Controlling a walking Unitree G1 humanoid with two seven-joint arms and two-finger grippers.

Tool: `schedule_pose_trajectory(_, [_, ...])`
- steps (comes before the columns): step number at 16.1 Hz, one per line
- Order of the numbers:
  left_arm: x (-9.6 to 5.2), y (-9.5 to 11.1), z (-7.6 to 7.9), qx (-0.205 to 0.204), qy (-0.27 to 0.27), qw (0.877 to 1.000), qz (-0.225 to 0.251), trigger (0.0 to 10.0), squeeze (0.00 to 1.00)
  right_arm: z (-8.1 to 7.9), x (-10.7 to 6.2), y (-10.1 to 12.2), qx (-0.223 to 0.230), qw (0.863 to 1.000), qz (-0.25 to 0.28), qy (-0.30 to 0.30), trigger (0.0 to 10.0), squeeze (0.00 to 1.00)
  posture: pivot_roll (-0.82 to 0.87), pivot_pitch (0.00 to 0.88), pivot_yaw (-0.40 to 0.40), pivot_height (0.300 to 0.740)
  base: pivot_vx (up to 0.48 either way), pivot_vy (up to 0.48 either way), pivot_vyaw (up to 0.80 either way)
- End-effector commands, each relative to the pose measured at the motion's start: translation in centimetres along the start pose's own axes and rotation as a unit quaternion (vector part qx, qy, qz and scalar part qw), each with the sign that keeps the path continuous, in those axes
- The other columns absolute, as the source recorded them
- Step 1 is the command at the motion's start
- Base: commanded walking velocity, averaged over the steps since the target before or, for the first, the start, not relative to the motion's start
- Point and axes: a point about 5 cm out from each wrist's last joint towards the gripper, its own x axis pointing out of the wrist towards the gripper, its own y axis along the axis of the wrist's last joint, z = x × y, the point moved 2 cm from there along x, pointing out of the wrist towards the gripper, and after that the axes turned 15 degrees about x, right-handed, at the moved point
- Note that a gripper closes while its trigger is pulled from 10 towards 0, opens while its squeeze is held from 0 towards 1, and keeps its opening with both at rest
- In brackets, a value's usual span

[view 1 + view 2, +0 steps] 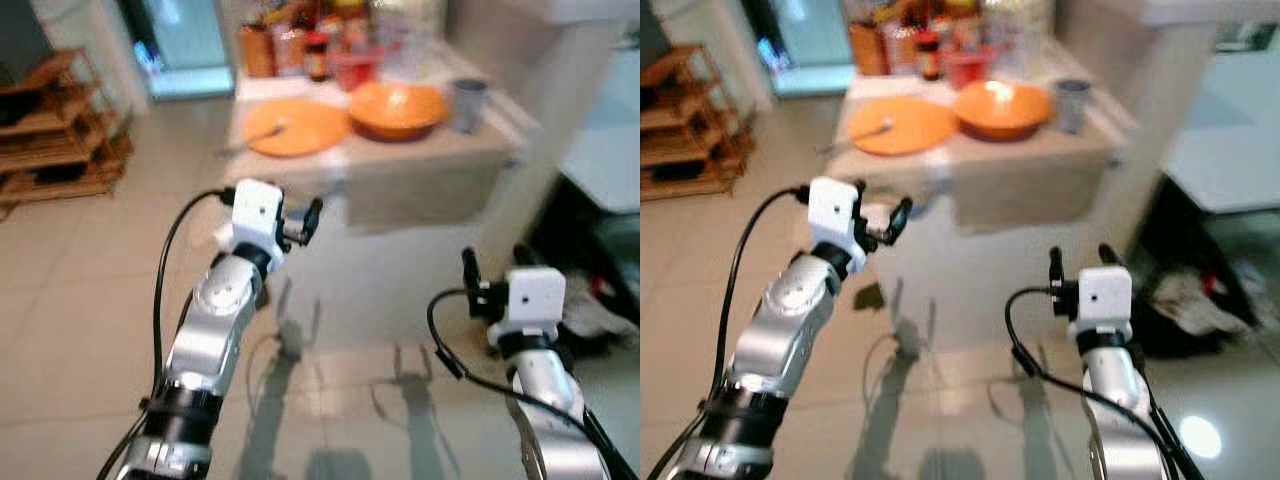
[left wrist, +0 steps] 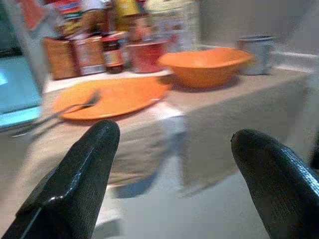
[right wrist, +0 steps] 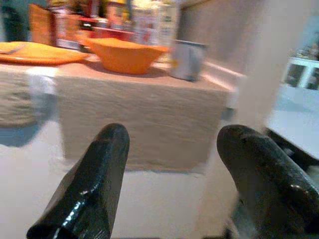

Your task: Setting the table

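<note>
Over by the wall on the left stands a wooden rack (image 1: 55, 130), well away from the action. The robot faces a counter draped with a burlap cloth (image 1: 420, 180), both arms raised in front of it and neither yet at the edge.

The left gripper (image 1: 300, 225) is held higher and closer to the counter, its two black fingers (image 2: 75, 184) spread wide with nothing between them. It points roughly at the orange plate (image 1: 297, 127), which lies flat near the cloth's left end with a fork (image 1: 262, 131) resting on it.

Just right of the plate sits the orange bowl (image 1: 397, 108), and beyond it a grey metal cup (image 1: 467, 104) near the right end. Behind them is a crowd of jars and bottles (image 1: 300, 45), too blurred to name one by one.

The right gripper (image 1: 495, 265) hangs lower and further back, fingers (image 3: 94, 179) likewise apart and empty, aimed towards the cup's end of the counter. My guess is both are held open and ready because the dishes are still to be collected for the table.
</note>
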Motion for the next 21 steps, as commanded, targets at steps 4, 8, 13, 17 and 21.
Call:
schedule_pose_trajectory(4, [-0.5,-0.2,-0.7,0.003,0.008,1.0,0.0,10.0,0.0,-0.6,-0.1,0.3,0.005,1.0,0.01,0.013,10.0,0.0,-0.05,0.005,0.048,0.74,0.48,0.0,0.0])
schedule_pose_trajectory(8, [-0.4,0.1,-1.2,0.002,0.017,1.0,0.003,10.0,0.0,-0.8,0.1,0.9,0.005,1.0,0.022,0.018,10.0,0.0,-0.04,0.0,0.047,0.74,0.48,0.0,0.0])
schedule_pose_trajectory(13, [0.0,0.7,-1.5,-0.002,0.019,1.0,0.013,10.0,0.0,-1.3,0.3,1.7,0.006,0.999,0.036,0.029,10.0,0.0,-0.04,0.0,0.045,0.74,0.439,0.0,0.0])
schedule_pose_trajectory(17, [0.9,2.1,-2.9,0.019,0.018,0.999,0.027,10.0,0.0,-2.1,-0.5,2.8,0.011,0.998,0.05,0.047,10.0,0.0,-0.04,0.0,0.04,0.74,0.0,0.0,0.0])
schedule_pose_trajectory(21, [2.6,5.1,-4.1,0.036,-0.011,0.998,0.054,10.0,0.0,-1.9,-1.5,2.8,0.012,0.998,0.042,0.046,10.0,0.0,-0.05,0.0,0.05,0.74,0.0,0.0,0.0])
